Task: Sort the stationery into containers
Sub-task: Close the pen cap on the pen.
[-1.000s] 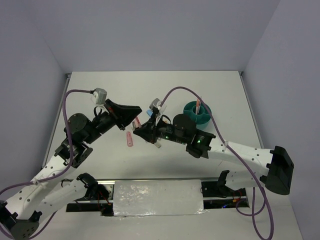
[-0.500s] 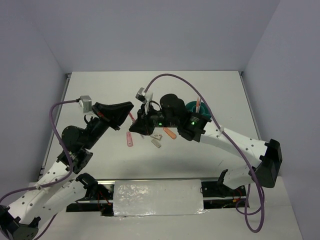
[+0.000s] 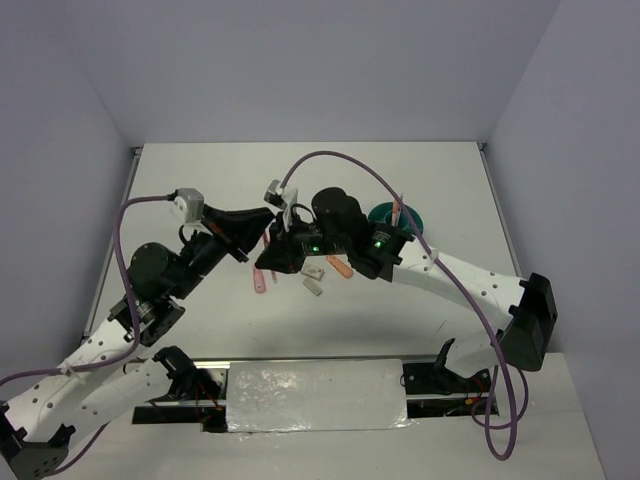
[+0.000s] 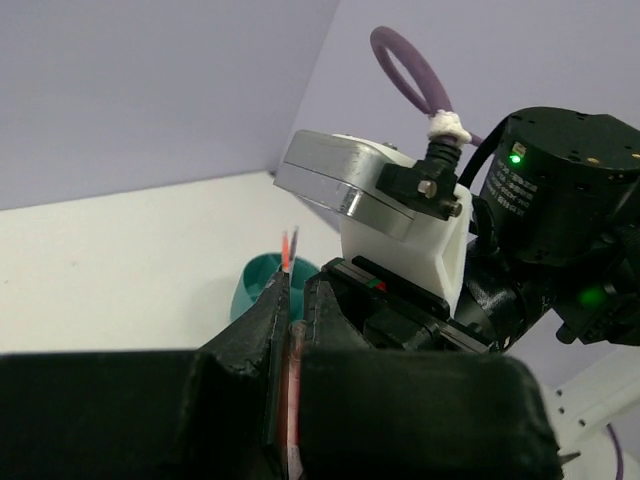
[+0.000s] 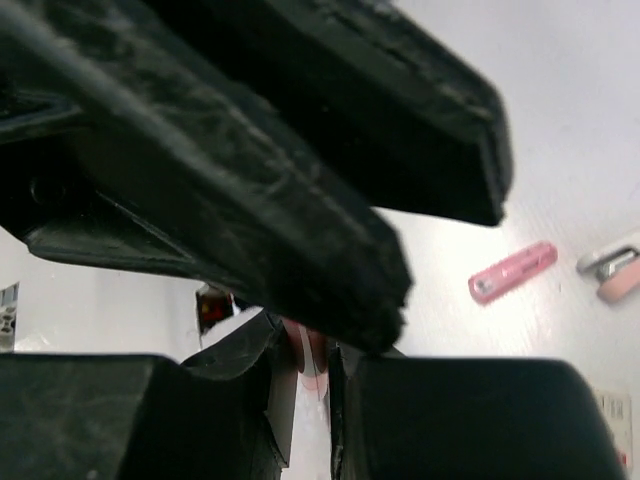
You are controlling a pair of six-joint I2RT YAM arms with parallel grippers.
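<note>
My left gripper [image 3: 264, 226] and my right gripper [image 3: 269, 254] meet tip to tip above the table's middle. A thin pink-red pen [image 4: 291, 385] lies clamped between the left fingers, with the left gripper [image 4: 299, 292] shut on it. In the right wrist view, the pen's pink end [image 5: 311, 362] sits between the jaws of the right gripper [image 5: 305, 348], which is shut on it too. The teal organiser cup [image 3: 400, 222] stands to the right behind the right wrist, with an orange-red pen [image 3: 397, 209] upright in it.
On the table below the grippers lie a pink oblong piece [image 3: 260, 283], an orange piece [image 3: 340, 267] and two small white-grey blocks [image 3: 312, 288]. The pink piece [image 5: 512, 271] also shows in the right wrist view. The left fingers [image 5: 250, 170] fill much of that view.
The right arm has turned a little and kept its gripper up against the left gripper. The left jaws have stayed shut on the pen. The loose pieces now lie uncovered.
</note>
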